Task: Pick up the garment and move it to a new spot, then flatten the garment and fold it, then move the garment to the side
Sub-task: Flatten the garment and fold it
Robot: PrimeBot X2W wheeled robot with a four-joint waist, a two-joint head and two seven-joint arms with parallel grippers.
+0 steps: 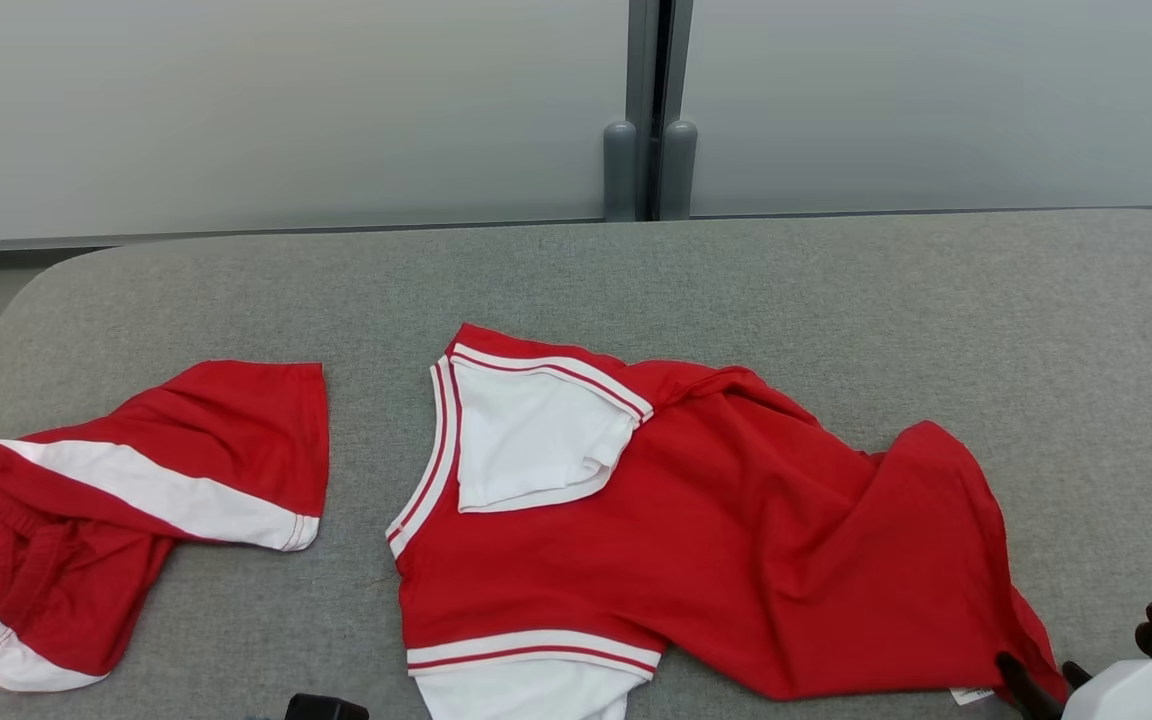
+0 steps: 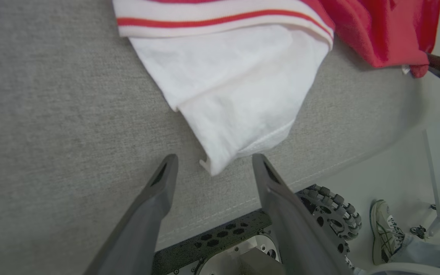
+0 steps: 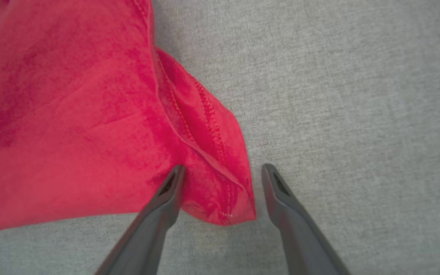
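**Head view.** I am seeing the garment (image 1: 716, 540), a red jersey with white sleeves, lying crumpled on the grey cushion (image 1: 836, 290). The right gripper (image 1: 1048, 682) is sitting at the garment's near right corner, its pale forearm coming in low from the side. A second red piece (image 1: 136, 480) is lying well off to that gripper's left.

**Left wrist view.** The left gripper (image 2: 213, 160) is standing with its fingers spread wide, holding nothing and angling down over the cushion's front edge. The tip of the white sleeve (image 2: 239, 95) is lying just ahead, between the two fingers. A person's shoe (image 2: 386, 229) is showing on the floor, below and to the right.

**Right wrist view.** The right gripper (image 3: 224, 170) is also gaping wide and empty, pitching steeply down. The red hem corner (image 3: 220, 183) is sitting between its fingers, with the left finger seemingly touching cloth.

**Assessment.** I am treating this as the grasp before flattening. I am advising that both pincers push deeper before closing, so each is biting a full fold rather than a bare edge. They should then be closing together and drawing apart evenly.
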